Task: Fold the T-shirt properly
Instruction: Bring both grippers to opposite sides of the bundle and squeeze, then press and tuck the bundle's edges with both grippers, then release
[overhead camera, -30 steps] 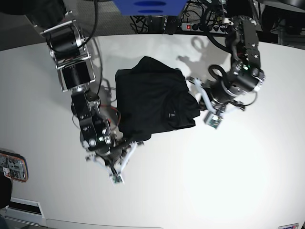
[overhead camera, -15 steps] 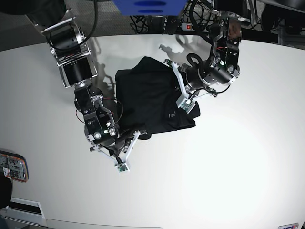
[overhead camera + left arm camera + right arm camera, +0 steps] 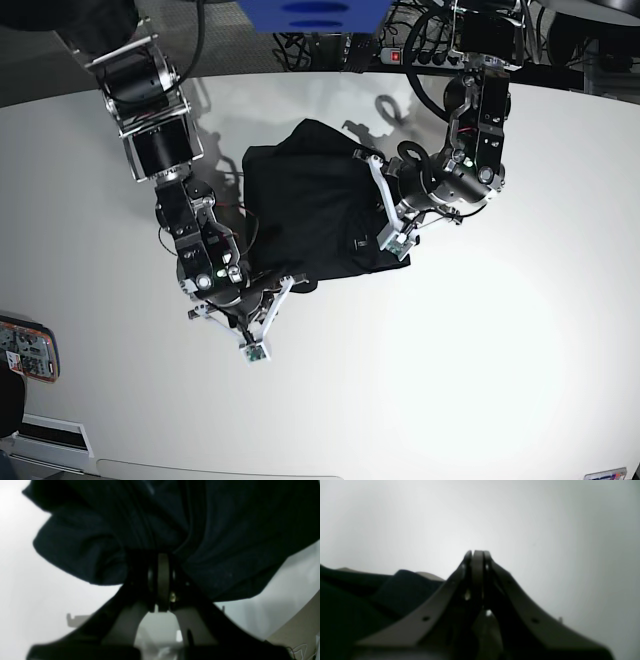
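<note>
The black T-shirt (image 3: 315, 215) lies folded into a rough square at the table's middle. Over its right edge is my left gripper (image 3: 365, 205). In the left wrist view that gripper (image 3: 161, 555) is shut, its tips pushed against a bulging fold of the T-shirt (image 3: 175, 517), and no cloth shows between the jaws. My right gripper (image 3: 287, 288) sits at the shirt's lower left corner. The right wrist view has that gripper (image 3: 475, 553) shut and empty over bare table, with the T-shirt (image 3: 370, 600) to its left.
The white table (image 3: 480, 340) curves away at the back. A phone-like object (image 3: 25, 350) lies at the left edge. A blue plate (image 3: 310, 12) and a power strip with cables (image 3: 400, 55) are behind the table.
The left arm has swung left from beside the shirt onto its right edge, and that side of the shirt has been pushed inward. The right arm has shifted only slightly.
</note>
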Action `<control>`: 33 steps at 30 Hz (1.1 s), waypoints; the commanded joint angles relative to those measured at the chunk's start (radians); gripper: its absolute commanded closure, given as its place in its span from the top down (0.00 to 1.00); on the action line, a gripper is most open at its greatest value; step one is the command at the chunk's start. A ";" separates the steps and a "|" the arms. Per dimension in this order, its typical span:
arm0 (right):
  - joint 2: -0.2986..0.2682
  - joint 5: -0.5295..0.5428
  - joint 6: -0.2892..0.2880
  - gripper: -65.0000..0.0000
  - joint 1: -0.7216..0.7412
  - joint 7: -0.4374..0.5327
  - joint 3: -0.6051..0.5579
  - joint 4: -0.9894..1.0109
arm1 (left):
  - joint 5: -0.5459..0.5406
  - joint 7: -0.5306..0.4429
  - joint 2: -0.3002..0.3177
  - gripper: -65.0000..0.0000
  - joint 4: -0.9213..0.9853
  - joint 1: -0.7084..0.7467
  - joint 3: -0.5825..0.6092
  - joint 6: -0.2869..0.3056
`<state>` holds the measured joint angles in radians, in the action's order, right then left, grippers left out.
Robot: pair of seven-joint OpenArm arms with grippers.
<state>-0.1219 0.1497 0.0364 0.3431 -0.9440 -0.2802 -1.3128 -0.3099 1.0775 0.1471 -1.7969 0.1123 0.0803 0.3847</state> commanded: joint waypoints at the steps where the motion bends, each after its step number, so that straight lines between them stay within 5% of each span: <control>1: 0.000 0.001 -0.002 0.00 0.012 0.007 0.003 -0.014 | -0.007 -0.013 0.001 0.00 -0.004 -0.021 -0.001 -0.002; 13: -0.011 0.000 -0.002 0.00 -0.089 0.009 0.003 -0.032 | -0.007 -0.075 0.041 0.00 0.115 -0.059 0.000 -0.002; 25: -0.131 0.000 -0.002 0.00 -0.235 0.000 0.008 -0.254 | -0.007 -0.082 0.064 0.00 0.245 -0.196 0.005 -0.002; 33: -0.134 0.000 -0.002 0.00 -0.373 0.003 0.011 -0.359 | -0.005 -0.081 0.064 0.00 0.316 -0.299 0.011 -0.002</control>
<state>-0.2512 0.1467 0.0368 -0.0444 -0.9630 -0.2745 -1.6516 -0.3092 1.0096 0.2108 -1.4693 -0.1696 0.0914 0.3813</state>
